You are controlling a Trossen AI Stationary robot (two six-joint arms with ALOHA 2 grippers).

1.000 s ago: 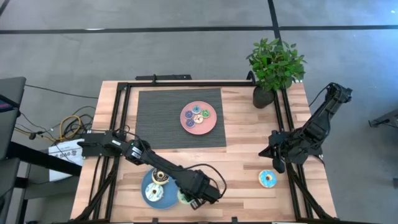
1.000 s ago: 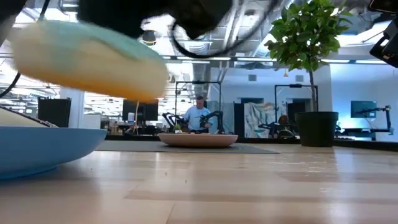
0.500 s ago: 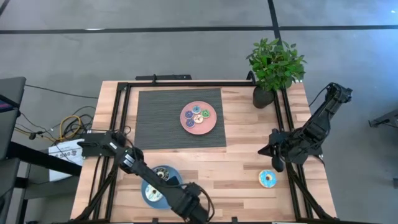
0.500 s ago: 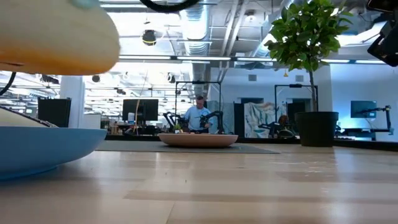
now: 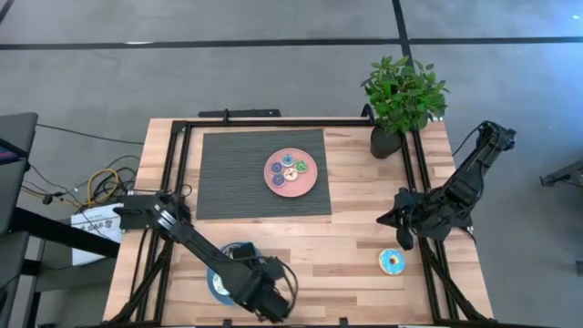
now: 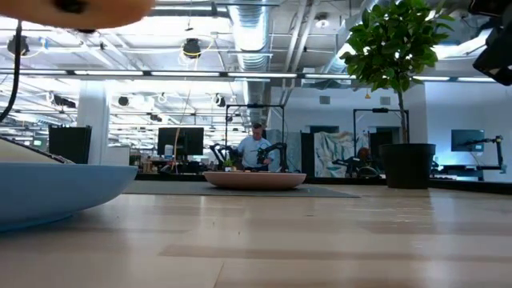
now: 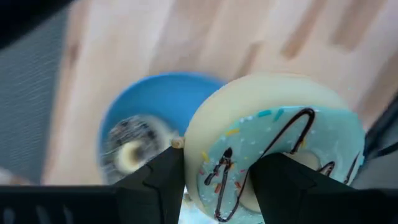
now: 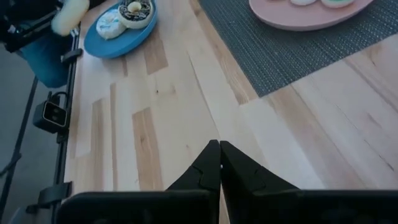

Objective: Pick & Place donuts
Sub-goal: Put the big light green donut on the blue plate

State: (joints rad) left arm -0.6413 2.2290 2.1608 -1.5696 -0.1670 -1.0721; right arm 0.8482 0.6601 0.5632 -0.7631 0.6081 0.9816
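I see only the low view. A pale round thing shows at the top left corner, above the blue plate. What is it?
Observer: A light blue iced donut, held by the left gripper over the blue plate.
Operator: Is the blue plate empty?
Observer: No. The right wrist view shows a brown donut and a white one on it.
Operator: Where is the right gripper?
Observer: The right gripper is shut, hanging over bare wood near the table's right edge, beside a loose light blue donut.
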